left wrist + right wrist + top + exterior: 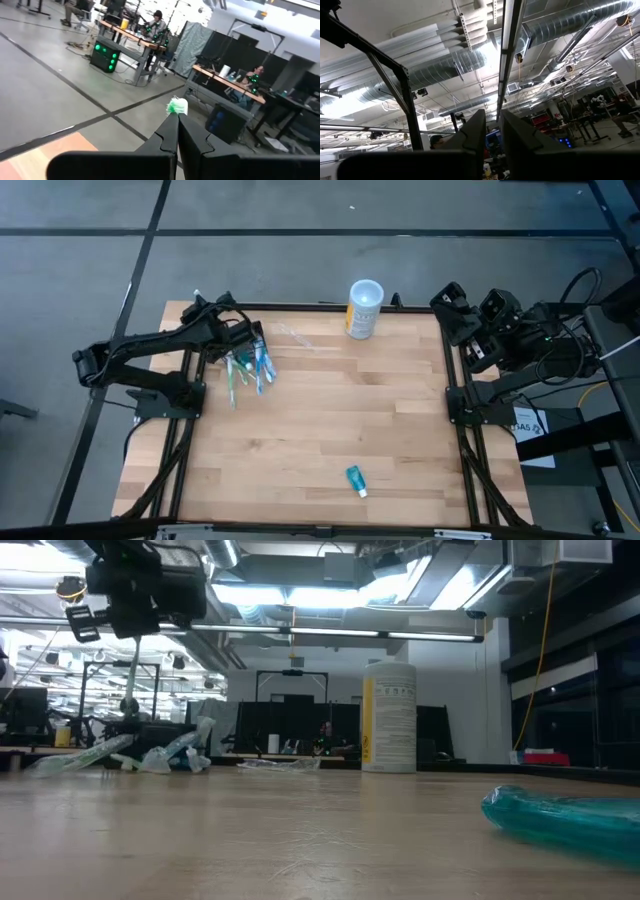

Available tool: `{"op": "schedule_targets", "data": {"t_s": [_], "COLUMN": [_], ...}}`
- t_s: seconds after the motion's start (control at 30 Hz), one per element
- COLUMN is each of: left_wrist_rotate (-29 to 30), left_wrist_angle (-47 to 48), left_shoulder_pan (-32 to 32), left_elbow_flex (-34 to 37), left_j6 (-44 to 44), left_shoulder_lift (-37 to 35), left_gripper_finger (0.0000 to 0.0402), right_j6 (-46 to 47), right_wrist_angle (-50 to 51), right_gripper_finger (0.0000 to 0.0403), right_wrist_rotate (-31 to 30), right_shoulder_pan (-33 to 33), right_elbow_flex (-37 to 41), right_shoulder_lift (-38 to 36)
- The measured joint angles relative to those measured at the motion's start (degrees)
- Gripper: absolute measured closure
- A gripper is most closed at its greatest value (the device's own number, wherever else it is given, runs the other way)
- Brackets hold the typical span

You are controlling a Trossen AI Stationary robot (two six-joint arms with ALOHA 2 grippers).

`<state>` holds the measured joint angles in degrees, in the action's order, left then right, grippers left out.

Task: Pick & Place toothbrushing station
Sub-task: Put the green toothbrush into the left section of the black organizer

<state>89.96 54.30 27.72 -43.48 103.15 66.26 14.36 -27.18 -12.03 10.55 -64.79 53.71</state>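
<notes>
My left gripper [176,117] stands above the table's far left corner [205,304], pointing level, shut on a toothbrush with a white head and green bristles [176,106]. Several more toothbrushes [246,366] lie flat on the wood just beside the left arm and also show in the low view [150,756]. I cannot tell the toothbrushing station's black block apart from the dark left arm. My right gripper [493,131] is raised at the far right [452,308], tipped upward. A narrow gap shows between its fingers, with nothing in it. My left gripper pinches the toothbrush between its two shut fingers just below the head [175,113]. The head sticks out past the fingertips. The fingers are level and point away over the far left corner. The handle hangs down below the fingers.
A white-and-yellow cup [364,308] stands upright at the far edge near the middle, also seen in the low view [390,715]. A clear wrapper [296,337] lies between the cup and the toothbrushes. A teal tube [356,479] lies near the front edge.
</notes>
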Motion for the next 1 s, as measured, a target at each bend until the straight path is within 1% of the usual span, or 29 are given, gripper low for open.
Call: {"op": "schedule_targets", "data": {"t_s": [0.17, 0.27, 0.57, 0.7, 0.77, 0.8, 0.83, 0.9, 0.97, 1.0], "left_wrist_rotate": [0.09, 0.12, 0.10, 0.06, -0.86, -2.59, -5.58, -14.08, -20.51, -22.43], "left_wrist_angle": [-0.02, -0.02, -0.07, -0.07, -0.18, -0.29, -0.53, -2.73, -11.24, -18.37], "left_shoulder_pan": [-2.78, -4.71, -12.26, -16.75, -20.61, -23.09, -25.92, -31.88, -38.01, -40.66], "left_elbow_flex": [0.00, 0.00, 0.00, -0.03, -0.48, -0.63, -0.68, -0.66, -0.33, -0.28], "left_j6": [-3.96, -5.90, -6.44, -6.43, -6.46, -6.71, -7.61, -10.58, -13.66, -16.76], "left_shoulder_lift": [-3.25, -3.87, -3.94, -4.15, -4.22, -4.24, -4.24, -4.19, -4.03, -4.00], "left_gripper_finger": [0.0400, 0.0400, 0.0400, 0.0400, 0.0400, 0.0400, 0.0400, 0.0398, 0.0389, 0.0382], "right_j6": [-0.27, -0.84, -1.38, -1.78, -1.78, -1.78, -1.79, -2.26, -3.01, -3.31], "right_wrist_angle": [0.00, -0.02, -0.20, -0.20, -0.22, -0.25, -0.38, -0.67, -0.87, -0.88], "right_gripper_finger": [0.0343, 0.0343, 0.0343, 0.0343, 0.0343, 0.0343, 0.0343, 0.0343, 0.0343, 0.0343], "right_wrist_rotate": [0.01, 0.01, -0.20, -0.20, -0.20, -0.18, -0.13, 0.28, 0.45, 0.46], "right_shoulder_pan": [0.00, 0.00, 0.00, 0.00, 0.00, 0.00, 0.00, 0.00, 0.00, 0.00], "right_elbow_flex": [0.00, 0.00, 0.00, 0.00, 0.00, 0.00, 0.00, 0.00, 0.00, 0.00], "right_shoulder_lift": [0.00, 0.00, 0.00, 0.00, 0.00, 0.00, 0.00, 0.00, 0.00, 0.00]}}
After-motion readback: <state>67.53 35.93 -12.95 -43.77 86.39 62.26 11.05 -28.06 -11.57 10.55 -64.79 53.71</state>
